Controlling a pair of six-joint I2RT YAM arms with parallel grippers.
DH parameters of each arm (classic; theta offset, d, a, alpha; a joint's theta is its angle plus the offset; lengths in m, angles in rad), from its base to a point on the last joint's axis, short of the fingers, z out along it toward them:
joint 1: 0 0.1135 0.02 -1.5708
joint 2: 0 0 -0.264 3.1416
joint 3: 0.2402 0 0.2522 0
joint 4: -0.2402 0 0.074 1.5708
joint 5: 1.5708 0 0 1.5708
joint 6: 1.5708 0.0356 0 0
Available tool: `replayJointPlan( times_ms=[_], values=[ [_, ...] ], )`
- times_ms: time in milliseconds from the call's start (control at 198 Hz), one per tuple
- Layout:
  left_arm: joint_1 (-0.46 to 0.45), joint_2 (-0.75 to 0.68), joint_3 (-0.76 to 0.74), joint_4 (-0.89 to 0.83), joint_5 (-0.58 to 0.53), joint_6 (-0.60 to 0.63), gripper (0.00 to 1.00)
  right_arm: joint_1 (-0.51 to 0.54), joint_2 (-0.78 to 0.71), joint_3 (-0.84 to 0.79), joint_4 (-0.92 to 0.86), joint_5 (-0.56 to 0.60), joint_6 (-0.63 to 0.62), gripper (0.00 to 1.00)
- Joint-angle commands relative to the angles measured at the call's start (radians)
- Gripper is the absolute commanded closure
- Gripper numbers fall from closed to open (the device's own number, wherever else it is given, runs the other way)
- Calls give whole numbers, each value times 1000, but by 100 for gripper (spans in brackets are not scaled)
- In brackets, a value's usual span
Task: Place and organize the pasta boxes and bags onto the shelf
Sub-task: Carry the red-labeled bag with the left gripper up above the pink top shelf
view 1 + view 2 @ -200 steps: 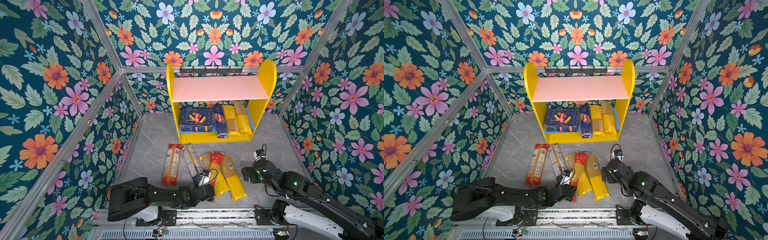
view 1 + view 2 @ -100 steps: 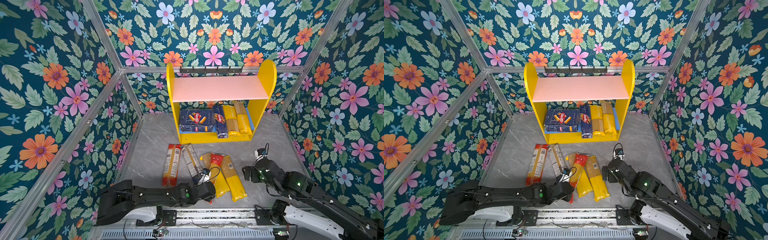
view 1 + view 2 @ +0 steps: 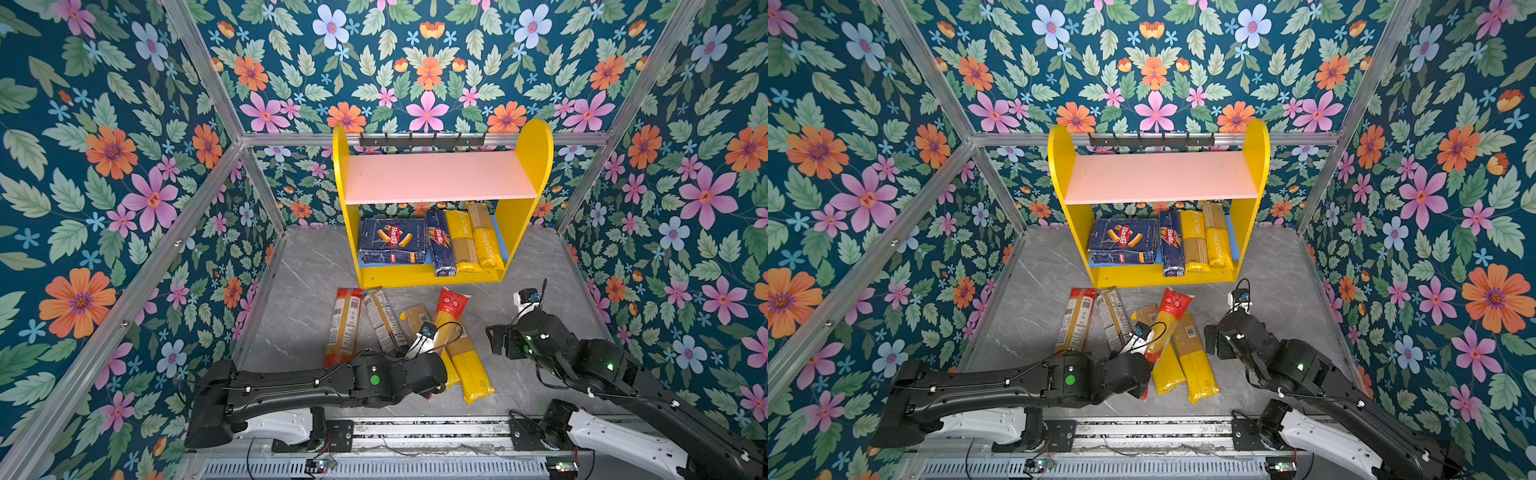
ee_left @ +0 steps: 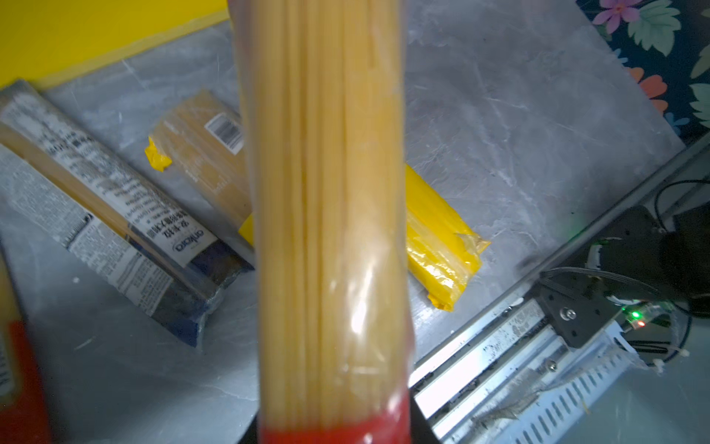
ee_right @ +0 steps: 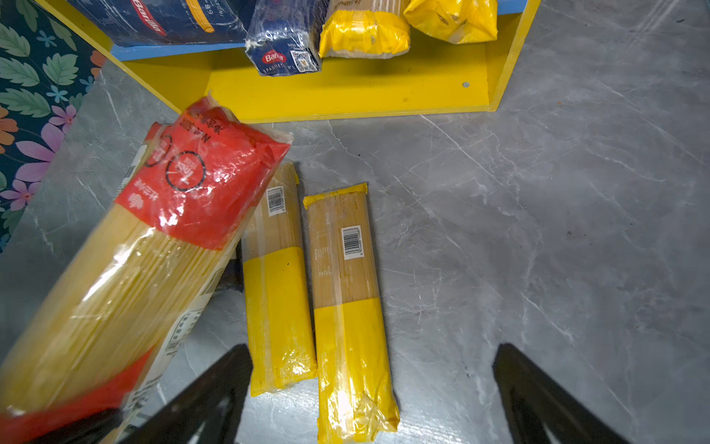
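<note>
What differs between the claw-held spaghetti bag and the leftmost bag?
The left claw grips one red-ended spaghetti bag over a yellow packet; the leftmost red-ended bag lies flat, untouched. The gripped bag shows red print; the leftmost, a white label. Both have clear middles.

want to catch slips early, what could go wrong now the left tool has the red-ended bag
The left tool grips the red-ended bag near one end, so the long free end may sag or twist loose.
The blue lower board looks nearly full; pushing in there could shove the yellow bags. The pink upper board has room.
</note>
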Motion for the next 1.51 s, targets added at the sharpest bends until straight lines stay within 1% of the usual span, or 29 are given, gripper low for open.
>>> replayJointPlan(
  times_ms=[0, 111, 141, 237, 287, 383, 484, 554, 726, 832, 892, 1023, 1109, 1154, 1184, 1285, 1406, 1507],
  values=[
    [-14, 29, 135, -117, -129, 73, 100, 1, -7, 39, -26, 33, -23, 1],
    [-15, 54, 275, -182, -176, 103, 100, 1, -14, 84, -44, 38, -40, 1],
    [-15, 60, 315, -225, -192, 113, 100, 0, -14, 97, -50, 41, -44, 1],
    [-9, 88, 440, -304, -269, 131, 100, 1, -12, 131, -67, 51, -62, 1],
    [10, 107, 509, -350, -303, 142, 100, 1, -11, 145, -72, 55, -72, 1],
    [98, 145, 629, -401, -321, 191, 100, 0, -6, 167, -70, 54, -93, 1],
    [224, 180, 729, -389, -279, 300, 100, 1, 2, 184, -60, 48, -109, 1],
    [296, 218, 830, -385, -258, 372, 100, 1, 6, 192, -50, 39, -118, 1],
    [402, 383, 1162, -412, -253, 505, 100, 1, 15, 200, -26, 38, -136, 1],
    [475, 476, 1312, -397, -225, 567, 100, 1, 31, 215, -17, 43, -155, 1],
    [531, 511, 1352, -370, -210, 596, 100, -1, 42, 226, -12, 47, -166, 1],
    [660, 554, 1382, -265, -155, 644, 100, -2, 71, 247, 11, 63, -188, 1],
    [715, 581, 1423, -207, -130, 684, 100, -6, 95, 255, 35, 62, -202, 1],
    [734, 594, 1446, -195, -116, 703, 100, -9, 110, 261, 45, 63, -210, 1],
    [744, 598, 1456, -152, -111, 714, 100, -13, 122, 266, 49, 63, -215, 1],
    [773, 601, 1459, -87, -92, 748, 100, -40, 164, 282, 59, 56, -237, 1],
    [814, 614, 1463, -42, -59, 767, 99, -113, 200, 284, 91, -14, -252, 1],
    [841, 631, 1466, -29, -52, 780, 99, -152, 226, 283, 116, -44, -263, 1]
  ],
)
